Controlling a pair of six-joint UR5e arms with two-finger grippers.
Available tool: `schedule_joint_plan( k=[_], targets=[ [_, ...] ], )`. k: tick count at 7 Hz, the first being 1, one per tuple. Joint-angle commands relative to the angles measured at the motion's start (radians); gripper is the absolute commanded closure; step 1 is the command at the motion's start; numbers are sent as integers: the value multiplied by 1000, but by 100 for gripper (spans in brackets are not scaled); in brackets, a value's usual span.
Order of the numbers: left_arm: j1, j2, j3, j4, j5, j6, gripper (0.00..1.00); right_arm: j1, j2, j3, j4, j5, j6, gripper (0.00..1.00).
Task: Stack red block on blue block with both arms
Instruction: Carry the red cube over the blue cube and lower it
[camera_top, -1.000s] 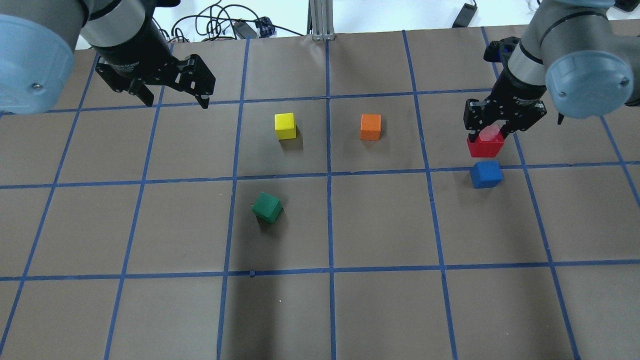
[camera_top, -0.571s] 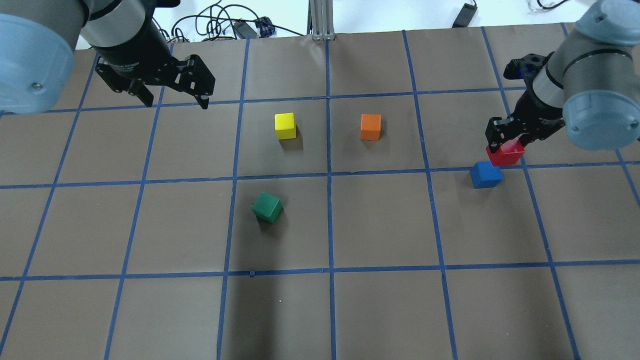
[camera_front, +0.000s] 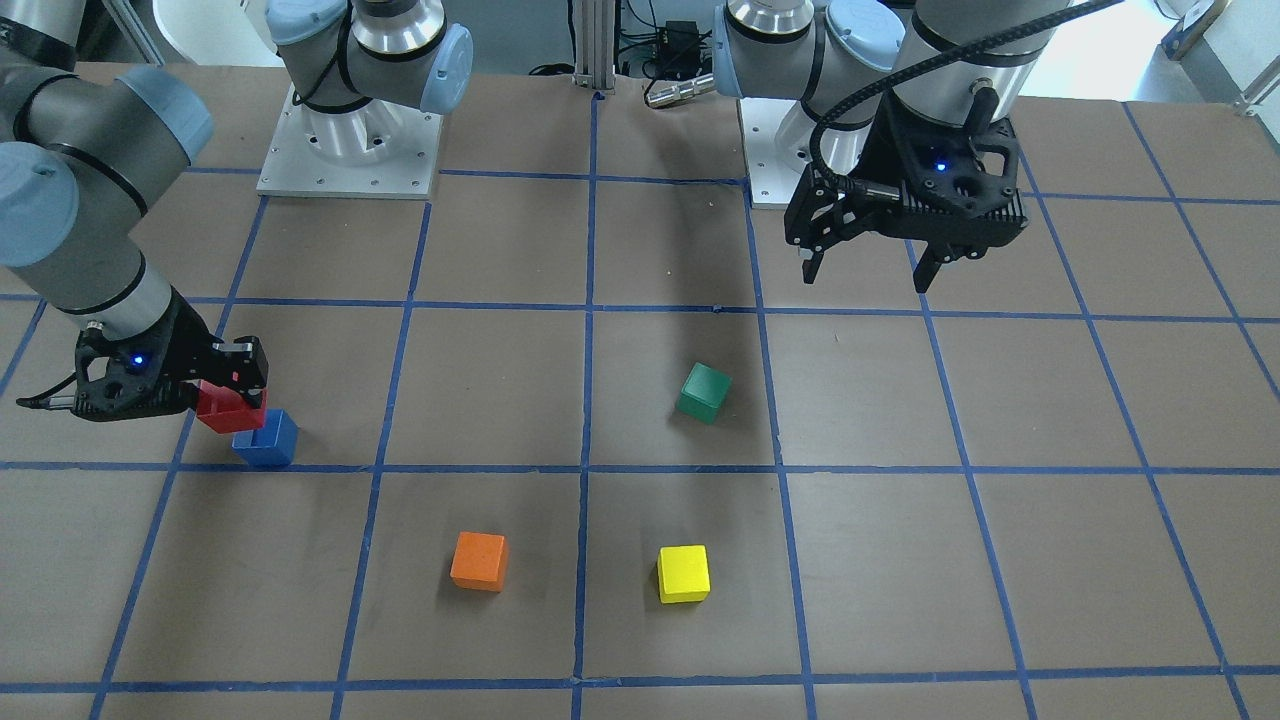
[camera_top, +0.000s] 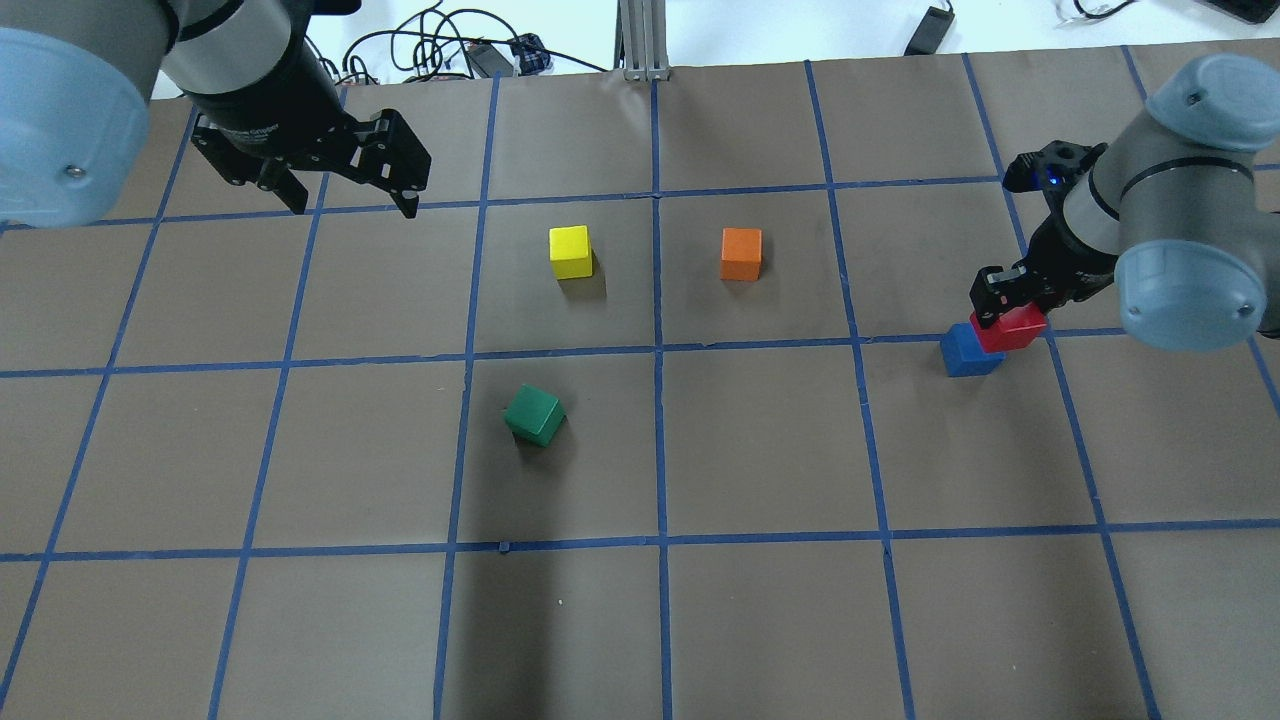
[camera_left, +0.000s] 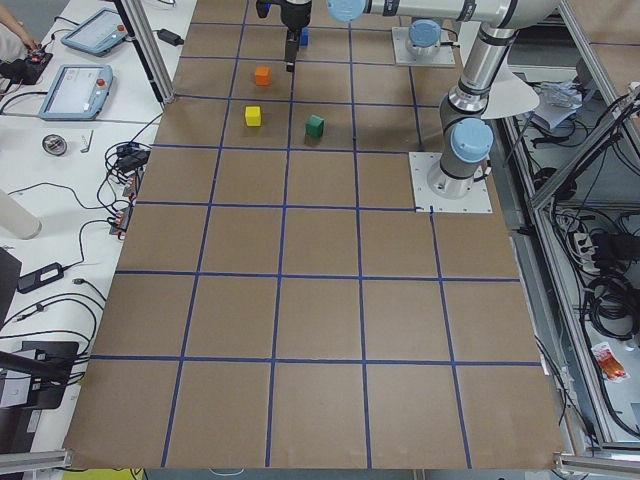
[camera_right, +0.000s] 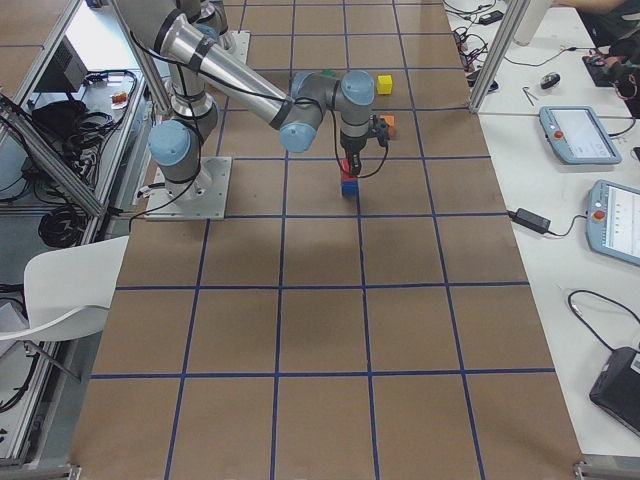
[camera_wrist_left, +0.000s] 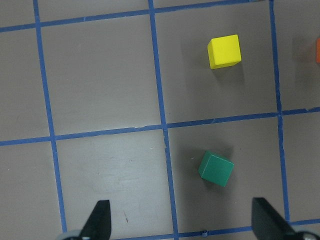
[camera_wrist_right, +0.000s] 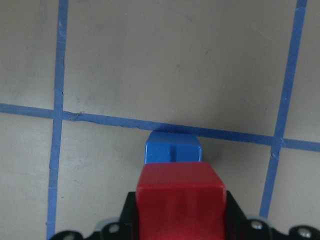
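My right gripper is shut on the red block and holds it just above the blue block, overlapping its right side. In the front view the red block sits over the upper left of the blue block, gripper beside it. The right wrist view shows the red block between the fingers with the blue block just beyond it. My left gripper is open and empty, high over the far left of the table.
A yellow block and an orange block sit at mid-table, a green block nearer me, turned askew. The left wrist view shows the green block and yellow block. Cables lie beyond the far edge.
My right gripper has carried the red block right, lowering it to just over the blue block. The left arm has not moved.
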Motion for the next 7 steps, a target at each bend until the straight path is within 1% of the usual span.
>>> schedule_joint_plan(
  k=[1,2,7],
  targets=[
    [0,0,0,-1,0,0,0,3,5,24,-13,6,-9,100],
    [0,0,0,1,0,0,0,3,13,27,-44,6,-6,100],
    [0,0,0,1,-2,0,0,3,28,26,-52,8,56,100]
  ],
)
